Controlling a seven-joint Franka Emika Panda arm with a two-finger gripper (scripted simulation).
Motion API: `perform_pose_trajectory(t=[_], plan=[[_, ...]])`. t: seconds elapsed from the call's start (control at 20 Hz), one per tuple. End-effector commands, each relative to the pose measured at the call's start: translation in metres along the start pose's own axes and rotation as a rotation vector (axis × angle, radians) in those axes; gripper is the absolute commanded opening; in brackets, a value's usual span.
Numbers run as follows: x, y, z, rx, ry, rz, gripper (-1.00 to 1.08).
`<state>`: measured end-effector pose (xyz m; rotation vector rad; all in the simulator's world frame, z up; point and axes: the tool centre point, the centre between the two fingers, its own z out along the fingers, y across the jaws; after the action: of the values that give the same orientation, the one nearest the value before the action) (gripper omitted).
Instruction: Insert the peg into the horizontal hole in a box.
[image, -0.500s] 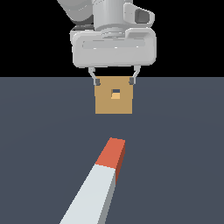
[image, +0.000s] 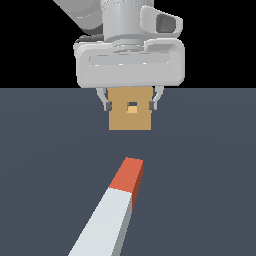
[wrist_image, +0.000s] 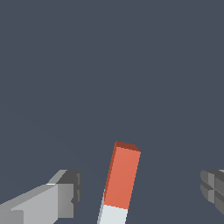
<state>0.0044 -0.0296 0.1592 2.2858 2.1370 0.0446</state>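
The peg lies flat on the dark floor, pale grey-white with its orange-red end pointing toward the box. That tan block stands farther back, and the small square horizontal hole shows in the middle of its face. My gripper hangs in the air in front of the box, open, its two fingers spread wide with nothing between them. In the wrist view the peg's red end lies between the two fingertips, far below them and untouched.
The dark grey floor runs flat in all directions. My arm's large white hand body covers the top edge of the box in the exterior view.
My gripper has moved toward the exterior camera and now looks larger. The peg and the box lie as before.
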Motion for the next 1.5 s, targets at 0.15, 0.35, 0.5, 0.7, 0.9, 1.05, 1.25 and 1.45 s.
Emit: perform_pose_trajectory(t=[0.15,0.35,0.5,0.7,0.9,1.05,1.25,1.45], plan=[[-0.075,-0.008,0.041,0.013,-0.01,0.105,1.0],[-0.124,-0.017,0.067,0.021,-0.015,0.173,1.0],[-0.145,-0.021,0.079,0.025,-0.016,0.204,1.0],[-0.158,-0.024,0.086,0.027,-0.017,0.222,1.0],[-0.157,-0.024,0.086,0.028,-0.017,0.221,1.0],[-0.157,-0.025,0.094,0.028,-0.017,0.221,1.0],[-0.158,-0.026,0.112,0.027,-0.016,0.223,1.0],[-0.158,-0.026,0.13,0.027,-0.016,0.223,1.0]])
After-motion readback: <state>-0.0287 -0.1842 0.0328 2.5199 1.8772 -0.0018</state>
